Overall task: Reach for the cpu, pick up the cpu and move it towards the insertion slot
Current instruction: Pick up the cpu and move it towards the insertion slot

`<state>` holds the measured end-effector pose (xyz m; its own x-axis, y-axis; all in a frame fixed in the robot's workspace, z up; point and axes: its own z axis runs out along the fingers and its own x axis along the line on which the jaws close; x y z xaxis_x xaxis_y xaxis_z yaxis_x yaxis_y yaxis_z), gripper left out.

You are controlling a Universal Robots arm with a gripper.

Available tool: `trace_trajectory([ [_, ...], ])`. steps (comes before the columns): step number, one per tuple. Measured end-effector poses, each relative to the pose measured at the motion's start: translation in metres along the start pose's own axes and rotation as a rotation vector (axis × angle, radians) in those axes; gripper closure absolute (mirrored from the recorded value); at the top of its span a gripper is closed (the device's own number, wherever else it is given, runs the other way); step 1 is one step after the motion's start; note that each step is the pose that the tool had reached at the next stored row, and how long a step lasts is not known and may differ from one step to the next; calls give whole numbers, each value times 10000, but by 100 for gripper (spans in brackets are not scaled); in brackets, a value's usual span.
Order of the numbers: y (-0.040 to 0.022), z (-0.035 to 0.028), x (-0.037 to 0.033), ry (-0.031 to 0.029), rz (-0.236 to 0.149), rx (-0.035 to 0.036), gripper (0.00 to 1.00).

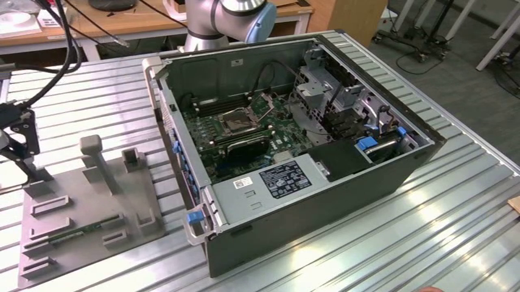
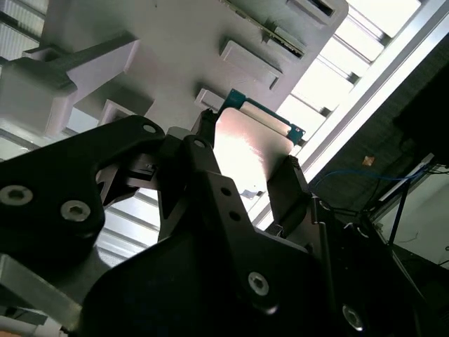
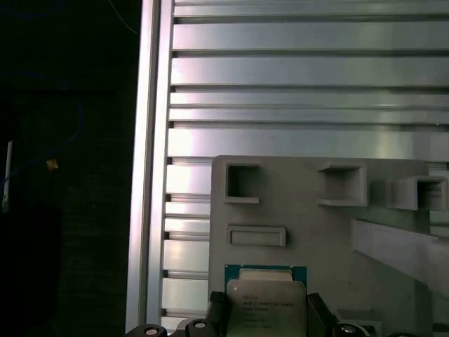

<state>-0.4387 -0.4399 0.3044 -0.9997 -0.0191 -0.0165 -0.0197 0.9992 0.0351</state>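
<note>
Black fingers [image 2: 286,186] of the gripper [image 2: 247,156] are being seen closest in the second wrist view. They are being pressed against two opposite edges of the cpu [image 2: 249,140], which is being pinched between them. The cpu is being held at the far left corner of the grey fixture plate [image 1: 89,213], at the exterior view's left, well apart from the insertion slot [image 1: 238,121], which is lying inside the open computer case [image 1: 325,201] to the exterior view's right. The pick-up step is being judged as the one in hand: the grasp is looking made, and the chip is being held clear of the plate. Carrying it to the slot is being judged to call for a further straight rise, a level hold, and a passage over the case's left wall without the grip being loosened. The cpu's pale face is being turned up toward the wrist, its green-rimmed edge is being pointed away from the gripper's body, and, being square, it is offering no long axis.
</note>
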Motion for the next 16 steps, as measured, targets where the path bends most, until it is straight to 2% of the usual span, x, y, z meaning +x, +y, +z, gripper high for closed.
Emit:
trace_trajectory([
  [5,3,-87,-1,2,1,0,46],
  [8,3,-88,-2,-3,0,-3,46],
  [10,5,-131,-2,0,1,0,46],
  [16,5,-142,-2,1,1,0,46],
])
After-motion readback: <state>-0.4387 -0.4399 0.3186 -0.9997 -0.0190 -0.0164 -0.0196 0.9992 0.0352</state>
